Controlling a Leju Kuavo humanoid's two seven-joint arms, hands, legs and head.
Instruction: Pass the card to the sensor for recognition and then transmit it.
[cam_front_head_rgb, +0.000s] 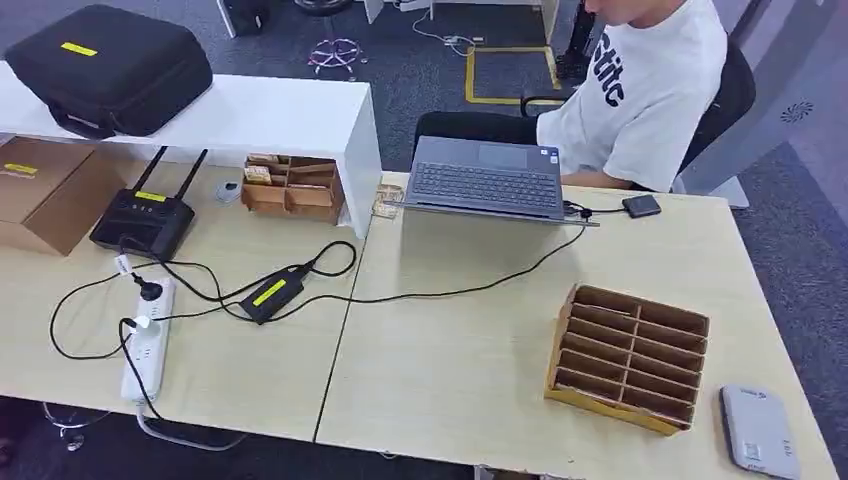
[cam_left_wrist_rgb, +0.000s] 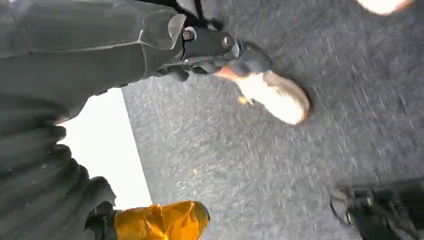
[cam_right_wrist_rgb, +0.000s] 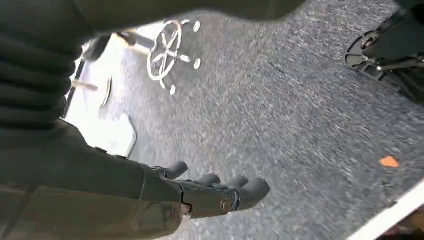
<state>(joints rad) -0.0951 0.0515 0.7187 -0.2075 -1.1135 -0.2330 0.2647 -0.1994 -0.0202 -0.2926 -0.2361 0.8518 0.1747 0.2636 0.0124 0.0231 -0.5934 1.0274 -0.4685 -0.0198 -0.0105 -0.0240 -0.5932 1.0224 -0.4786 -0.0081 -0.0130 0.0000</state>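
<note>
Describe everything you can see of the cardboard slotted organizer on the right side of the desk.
The cardboard organizer is a brown box that looks like corrugated cardboard, divided by thin walls into two columns of narrow slots. It lies on the light wooden desk, tilted back so the slots face up and toward the camera. The slots look empty. A yellowish strip runs along its near bottom edge. It sits near the desk's front right corner, just beside a grey flat device and apart from it. The black cable passes behind without touching.

laptop (cam_front_head_rgb: 487, 181), router (cam_front_head_rgb: 143, 218), power strip (cam_front_head_rgb: 148, 342)
</note>
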